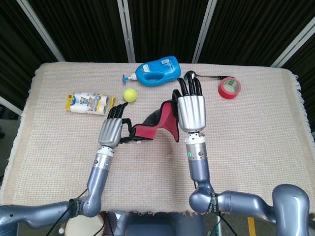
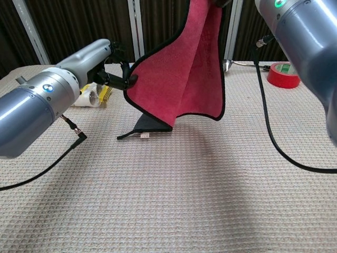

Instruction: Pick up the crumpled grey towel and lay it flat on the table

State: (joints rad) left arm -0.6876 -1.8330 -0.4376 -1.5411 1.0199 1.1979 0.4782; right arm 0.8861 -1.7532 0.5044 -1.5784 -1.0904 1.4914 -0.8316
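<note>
The towel (image 1: pixel 158 124) is red with a black hem and a dark grey back. It hangs spread between my two hands above the middle of the table (image 1: pixel 256 142). My right hand (image 1: pixel 191 111) grips its top edge, high up; in the chest view that grip is cut off by the top of the frame. My left hand (image 1: pixel 112 132) pinches the towel's left edge (image 2: pixel 129 80) and holds it out to the left. The towel (image 2: pixel 181 79) sags between the grips, and one dark corner with a small tag (image 2: pixel 146 127) touches the table.
Along the far edge lie a blue pump bottle (image 1: pixel 157 69), a yellow ball (image 1: pixel 130 95), a spoon (image 1: pixel 197 75) and a red tape roll (image 1: pixel 229 87). A white and yellow packet (image 1: pixel 90 103) lies at the left. A black cable (image 2: pixel 274 142) trails from my right arm.
</note>
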